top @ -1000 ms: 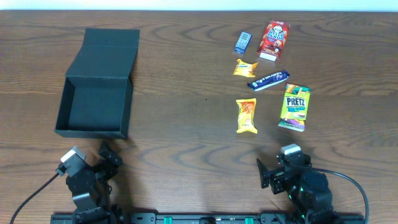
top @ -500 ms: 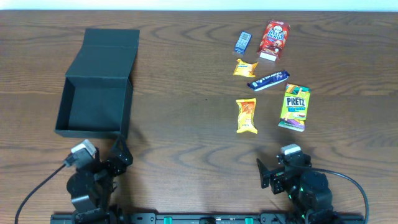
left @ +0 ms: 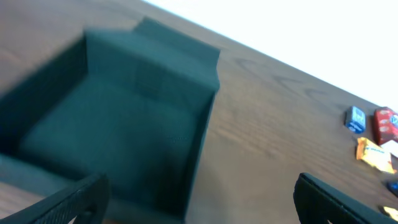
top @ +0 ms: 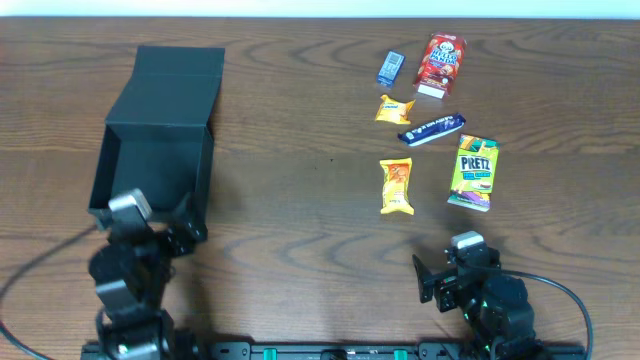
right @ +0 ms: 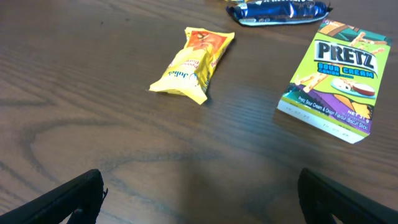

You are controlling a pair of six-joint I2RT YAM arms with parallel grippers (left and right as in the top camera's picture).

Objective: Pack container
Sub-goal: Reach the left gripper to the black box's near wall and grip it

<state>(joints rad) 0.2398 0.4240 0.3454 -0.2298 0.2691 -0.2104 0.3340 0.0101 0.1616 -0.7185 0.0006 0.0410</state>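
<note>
**Container (top: 160, 130) open and empty, snacks unpacked**

Container sits far left on the surface (top: 300, 120), lid flap laid back. Left pincer (left: 200, 183) hangs over its near wall, released, holding nothing. Right pincer (right: 200, 180) is released too, facing the Pretz box (right: 336, 81) and yellow packet (right: 193, 62). Risk: left pincer clips the wall and shoves the container; the flat packet slips.

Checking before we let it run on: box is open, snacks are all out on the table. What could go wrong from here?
1. The open left end effector hangs close to the box's near wall; coming down there could hit the wall and shove the box.
2. The yellow packet lies flat on the table; the open right end effector may scrape the wood or slip off the packet.
</note>
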